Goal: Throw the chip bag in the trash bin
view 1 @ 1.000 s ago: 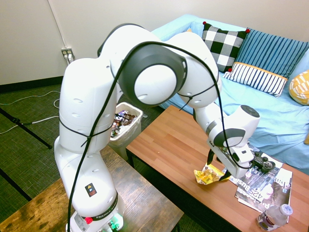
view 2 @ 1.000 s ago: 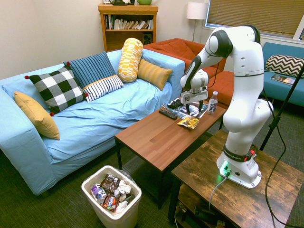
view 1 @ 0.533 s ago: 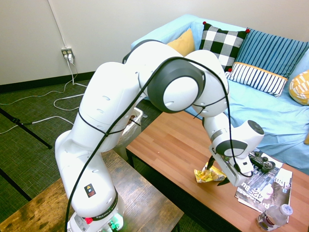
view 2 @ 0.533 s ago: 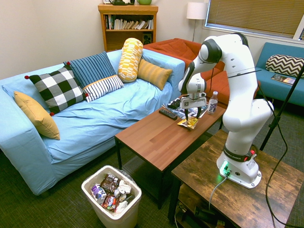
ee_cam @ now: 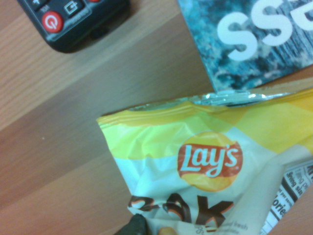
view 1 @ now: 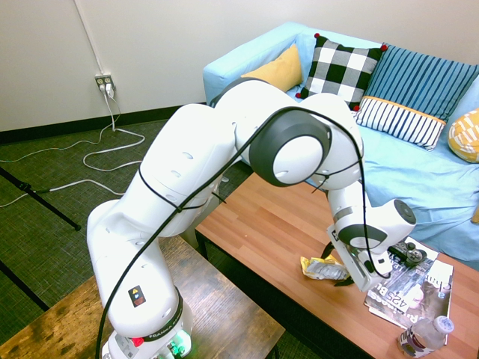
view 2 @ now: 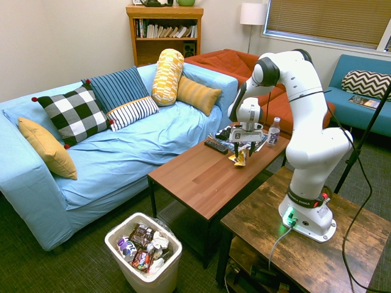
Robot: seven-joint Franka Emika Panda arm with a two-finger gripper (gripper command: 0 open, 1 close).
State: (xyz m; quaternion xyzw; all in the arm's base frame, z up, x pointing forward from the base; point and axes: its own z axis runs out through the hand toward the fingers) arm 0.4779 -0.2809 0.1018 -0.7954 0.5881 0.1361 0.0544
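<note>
The chip bag (view 2: 240,158), yellow crumpled foil with a Lay's logo (ee_cam: 210,161), lies on the wooden coffee table (view 2: 201,177) near its front edge. My gripper (view 2: 243,151) has come down over it, open, with one finger on each side of the bag (view 1: 318,268). The fingers are not closed on it. On the floor past the far end of the table stands the trash bin (view 2: 116,237), white, lined and holding several wrappers. The arm hides the bin in the first exterior view.
Just behind the bag lie a black remote (ee_cam: 73,19), magazines (view 1: 408,288) and a game controller (view 1: 408,254). A water bottle (view 1: 424,336) stands at the table's corner. The blue sofa (view 2: 116,152) runs along the table's far side.
The arm has folded forward and lowered the gripper from above the chip bag down around it. The fingers stayed open. The bag has shifted slightly.
</note>
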